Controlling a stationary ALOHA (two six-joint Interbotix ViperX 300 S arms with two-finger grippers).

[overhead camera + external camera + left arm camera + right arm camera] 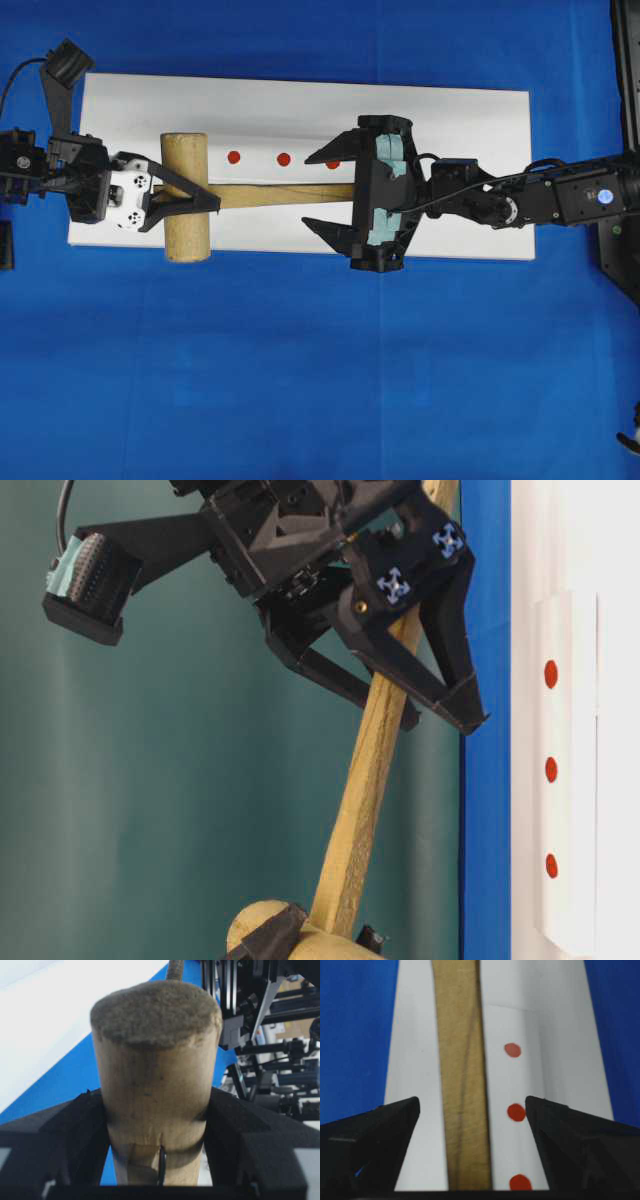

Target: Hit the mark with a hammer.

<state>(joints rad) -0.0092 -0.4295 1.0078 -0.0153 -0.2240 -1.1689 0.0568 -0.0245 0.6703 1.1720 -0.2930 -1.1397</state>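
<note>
**Mallet held by the head, handle waiting for a second grip**

At left of the overhead view: left tool (185, 202) clamped half-open around the hammer (186, 196) head, black fingers pressed to both sides of the thick cylinder, as the left wrist view confirms. Head lifted off the surface, handle slanting away, judging by the table-level view. Across the middle: slim handle running rightward over the white board (480, 120), just below three red marks (283, 158) set in a row. At right: right tool (322, 190) spread wide, fingers straddling the handle's far end with clear gaps on either side, gripping nothing.

Likely handling: solid wood, stiff, not fragile, weight concentrated in the head, so a swing wants a firm hold on the handle. Flat handle sides should seat well between the fingers and resist twisting; smooth grain may slip under a loose grip. Best hold probably near the handle's end, fingers on the flat faces.
</note>
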